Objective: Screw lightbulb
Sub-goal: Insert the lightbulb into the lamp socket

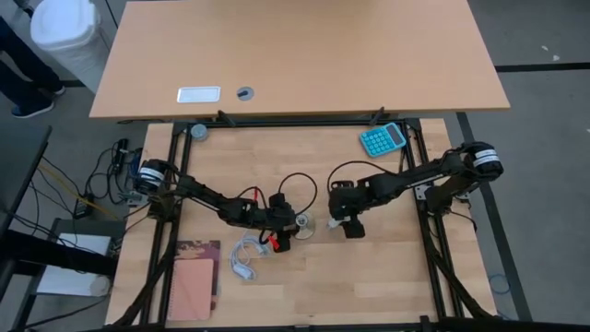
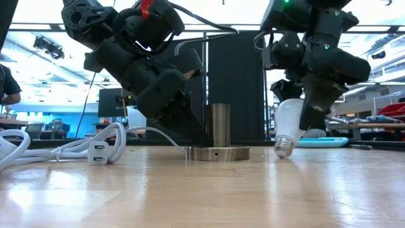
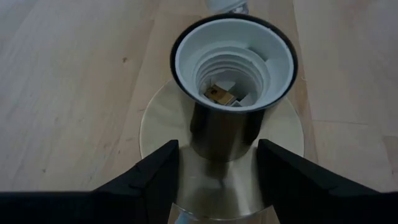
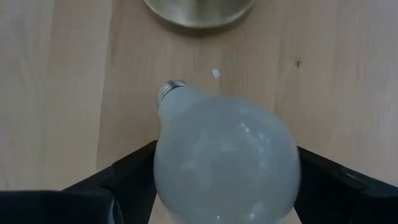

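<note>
I have the lightbulb (image 2: 288,125) pinched in the right gripper (image 2: 297,120) beside the socket (image 3: 233,62), which the left gripper's (image 3: 217,168) spread fingers straddle; 0 threading done

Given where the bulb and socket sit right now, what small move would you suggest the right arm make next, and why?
Probably lift. The right gripper holds the lightbulb cap-down, its screw cap about touching the table beside the socket, which the left gripper braces at its base. The cap must rise above the socket's open top before moving across.

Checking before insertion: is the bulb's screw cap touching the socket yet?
Apart. Low view shows the lightbulb in the right gripper, clear table between it and the socket.
</note>
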You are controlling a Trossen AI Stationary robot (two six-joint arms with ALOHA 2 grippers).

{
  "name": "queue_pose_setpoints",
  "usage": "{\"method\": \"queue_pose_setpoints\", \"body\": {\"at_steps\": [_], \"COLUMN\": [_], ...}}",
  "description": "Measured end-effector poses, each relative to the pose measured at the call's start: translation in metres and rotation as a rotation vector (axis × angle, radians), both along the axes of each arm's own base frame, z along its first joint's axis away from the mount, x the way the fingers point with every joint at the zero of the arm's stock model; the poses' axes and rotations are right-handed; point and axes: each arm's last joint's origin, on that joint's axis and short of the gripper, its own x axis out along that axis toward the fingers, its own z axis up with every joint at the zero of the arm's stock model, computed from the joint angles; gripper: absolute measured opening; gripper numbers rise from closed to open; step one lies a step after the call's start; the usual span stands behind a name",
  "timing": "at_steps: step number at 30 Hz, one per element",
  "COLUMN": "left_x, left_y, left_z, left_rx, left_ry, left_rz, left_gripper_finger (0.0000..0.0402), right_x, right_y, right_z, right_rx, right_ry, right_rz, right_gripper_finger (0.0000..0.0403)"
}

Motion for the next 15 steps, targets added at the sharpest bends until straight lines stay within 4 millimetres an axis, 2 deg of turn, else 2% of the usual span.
{"method": "queue_pose_setpoints", "body": {"at_steps": [15], "left_x": [0.0001], "left_y": [0.0000], "left_z": [0.0001], "left_rx": [-0.018], "left_ry": [-0.003], "left_rz": [0.014], "left_gripper_finger": [0.0225], "right_x": [0.0053], "right_y": [0.0004], "right_z": [0.0016], "right_rx": [0.014], "right_ry": [-0.059], "right_rz": [-0.013], "right_gripper_finger": [0.0306]}}
